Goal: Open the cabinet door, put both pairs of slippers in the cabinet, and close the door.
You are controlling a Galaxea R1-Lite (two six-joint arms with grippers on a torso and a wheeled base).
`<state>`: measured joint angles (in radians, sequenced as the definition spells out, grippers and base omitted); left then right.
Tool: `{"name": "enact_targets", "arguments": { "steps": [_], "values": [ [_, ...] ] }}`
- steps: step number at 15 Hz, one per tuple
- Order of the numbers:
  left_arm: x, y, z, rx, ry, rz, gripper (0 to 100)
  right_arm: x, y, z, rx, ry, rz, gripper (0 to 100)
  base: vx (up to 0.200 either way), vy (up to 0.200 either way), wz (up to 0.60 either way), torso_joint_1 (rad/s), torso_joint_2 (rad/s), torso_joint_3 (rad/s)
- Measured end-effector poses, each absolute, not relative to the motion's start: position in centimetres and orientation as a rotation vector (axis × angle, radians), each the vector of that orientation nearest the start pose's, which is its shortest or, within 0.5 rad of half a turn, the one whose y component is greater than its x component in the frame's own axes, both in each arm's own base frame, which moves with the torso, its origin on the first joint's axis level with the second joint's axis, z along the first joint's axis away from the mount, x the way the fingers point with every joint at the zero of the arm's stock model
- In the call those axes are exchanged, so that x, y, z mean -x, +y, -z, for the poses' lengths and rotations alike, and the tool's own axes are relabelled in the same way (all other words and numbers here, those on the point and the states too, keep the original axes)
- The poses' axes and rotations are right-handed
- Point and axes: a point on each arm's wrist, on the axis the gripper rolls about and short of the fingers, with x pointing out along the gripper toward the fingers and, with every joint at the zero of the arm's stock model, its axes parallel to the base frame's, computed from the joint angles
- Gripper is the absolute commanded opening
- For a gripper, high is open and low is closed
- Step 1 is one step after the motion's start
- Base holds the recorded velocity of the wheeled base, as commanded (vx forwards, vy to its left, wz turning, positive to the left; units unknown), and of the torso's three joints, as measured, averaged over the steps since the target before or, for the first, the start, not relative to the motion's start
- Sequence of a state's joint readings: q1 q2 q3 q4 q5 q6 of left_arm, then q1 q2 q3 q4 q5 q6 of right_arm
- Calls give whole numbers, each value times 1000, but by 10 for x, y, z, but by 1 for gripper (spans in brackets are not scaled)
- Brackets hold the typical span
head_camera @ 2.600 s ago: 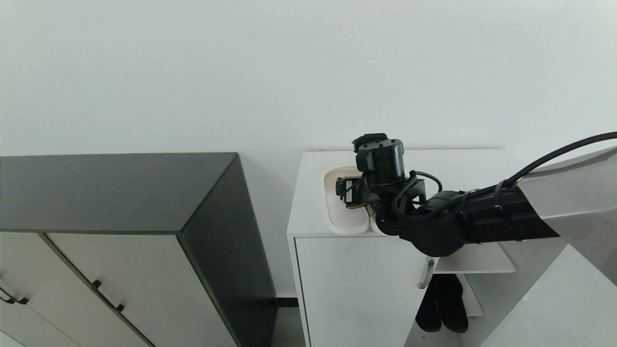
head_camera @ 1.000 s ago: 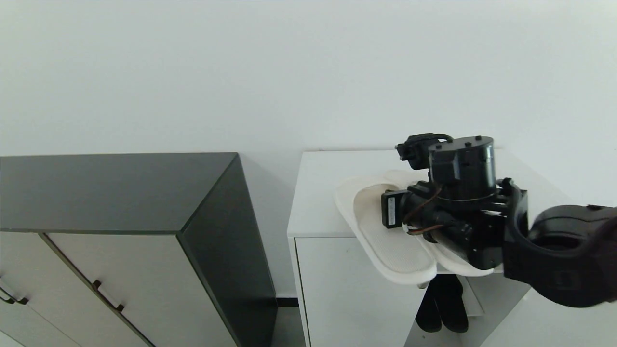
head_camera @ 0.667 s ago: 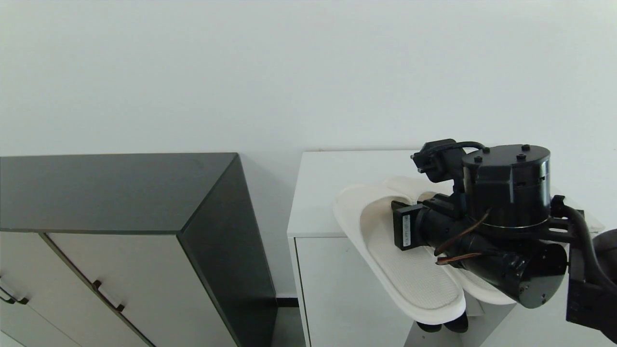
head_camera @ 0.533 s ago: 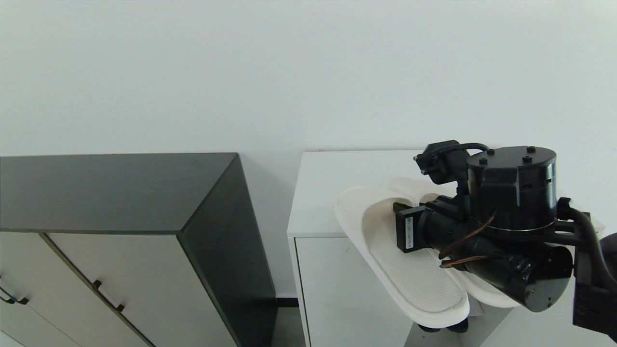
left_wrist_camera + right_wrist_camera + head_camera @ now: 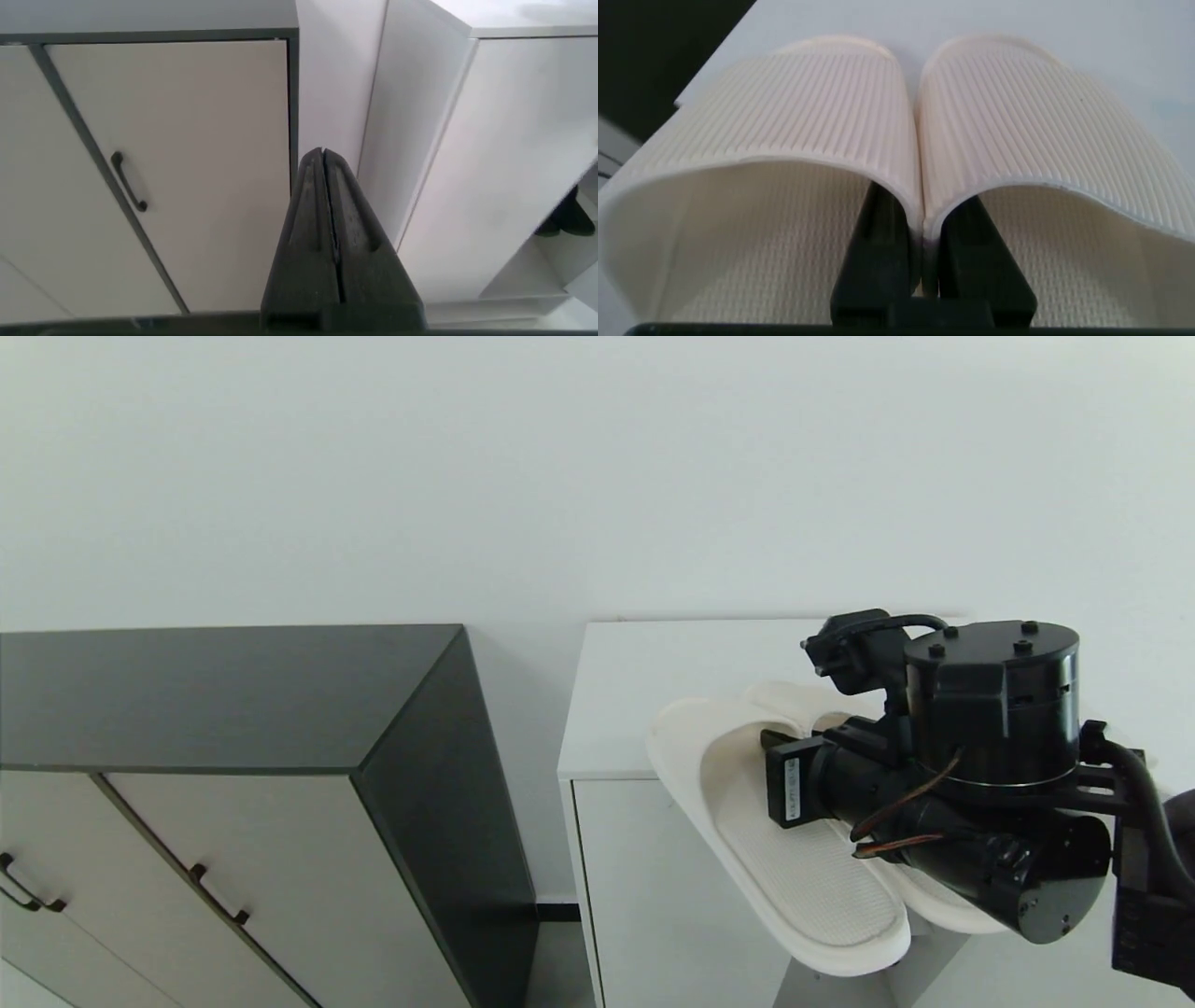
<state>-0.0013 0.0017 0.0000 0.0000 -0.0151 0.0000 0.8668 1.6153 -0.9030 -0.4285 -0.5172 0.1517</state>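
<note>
From where I stand, the right arm's wrist (image 5: 990, 709) hangs at about 4 o'clock in the head view. It carries the pair of cream slippers (image 5: 803, 859) side by side, sole-down and tilted. Their toes lie over the top of the white cabinet (image 5: 653, 672) and their heels slope down past its front edge toward 5 o'clock. Whether the toes touch the top I cannot tell. In that view the bulk of the wrist covers the grip itself. The right wrist view looks straight into the slippers (image 5: 906, 140) from the heel end and lays it bare. The right gripper (image 5: 922, 233) has one black finger inside each slipper, under the ribbed uppers, and the two fingers pinch the touching inner walls between them. The left gripper (image 5: 323, 163) is low down, its two fingers pressed flat together with nothing between them. It points at the gap between the white cabinet (image 5: 495, 140) and the dark-topped cabinet (image 5: 187, 140) beside it. That low angle also catches a pair of black slippers (image 5: 570, 219) on a shelf in the open right-hand part of the white cabinet. In the head view the cream pair covers that spot. The dark-topped cabinet (image 5: 233, 691) fills the 8 to 9 o'clock side of the head view, just beside the white one. Its pale doors carry dark handles (image 5: 219, 905). A plain wall (image 5: 560, 476) runs behind both from 10 to 2 o'clock.
</note>
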Motion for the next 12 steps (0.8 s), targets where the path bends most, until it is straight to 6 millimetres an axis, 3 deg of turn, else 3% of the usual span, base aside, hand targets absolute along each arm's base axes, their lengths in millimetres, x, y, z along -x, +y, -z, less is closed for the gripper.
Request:
{"name": "enact_targets", "arguments": {
  "steps": [7,12],
  "values": [
    [23,0,-76,0,2,17,0,-196,214,-214,36,248,-332,0,-200,0,0,-3,4,2],
    [23,0,-76,-1,2,17,0,-195,215,-213,40,250,-334,0,0,0,0,0,0,0]
  ]
}}
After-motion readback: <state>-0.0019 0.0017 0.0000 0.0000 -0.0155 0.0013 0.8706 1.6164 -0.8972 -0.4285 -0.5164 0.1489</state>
